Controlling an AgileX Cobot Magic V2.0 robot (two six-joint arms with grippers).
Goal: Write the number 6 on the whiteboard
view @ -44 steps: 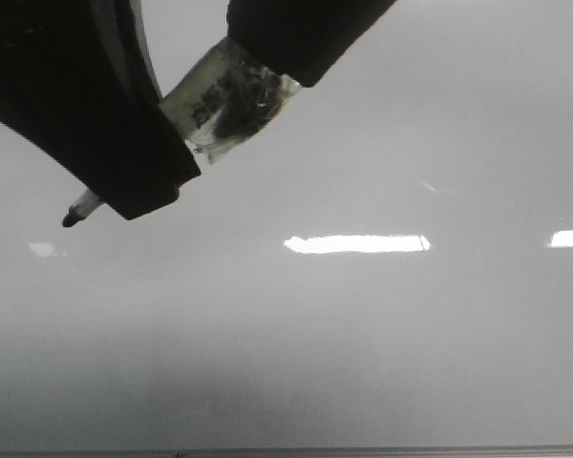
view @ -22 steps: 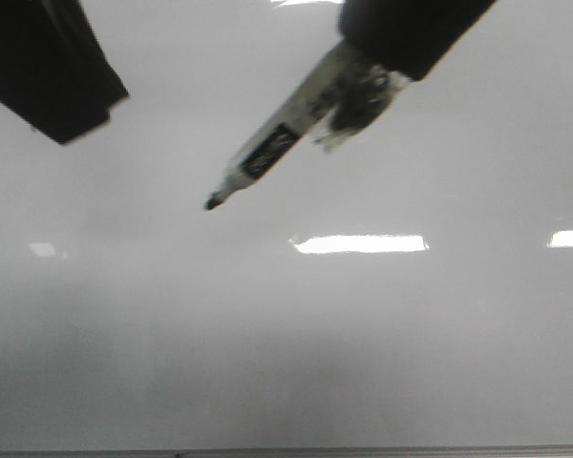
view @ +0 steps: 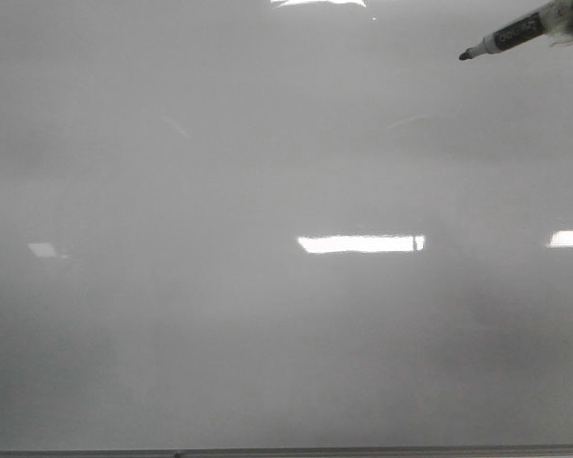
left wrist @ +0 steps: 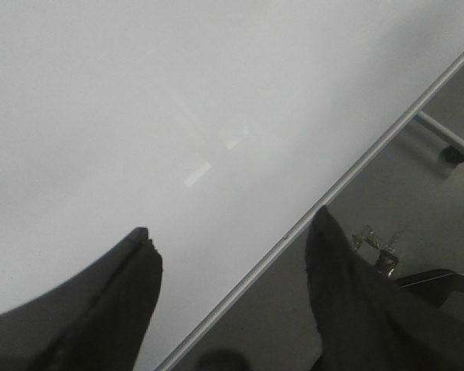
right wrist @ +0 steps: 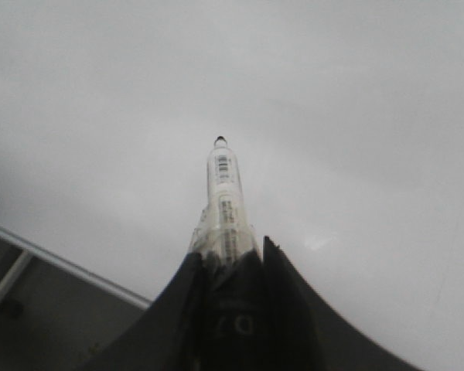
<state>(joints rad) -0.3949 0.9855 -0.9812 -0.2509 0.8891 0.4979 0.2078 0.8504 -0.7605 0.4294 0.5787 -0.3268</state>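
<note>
Frontally, only the marker [view: 516, 34] shows, over a whiteboard [view: 267, 334] with no 6 drawn. Left gripper [left wrist: 232, 270] spreads wide, empty, board beyond it. Right gripper [right wrist: 228, 267] clamps the marker, tip ahead; a steep approach could skid or skip.

We see the whiteboard [view: 267, 315] as smooth and glossy, mirroring bright light strips, with a thin metal-looking frame [left wrist: 356, 174]. The marker [right wrist: 223, 202] looks like shiny plastic with a printed label; the right claw [right wrist: 232, 267] appears matt black.
</note>
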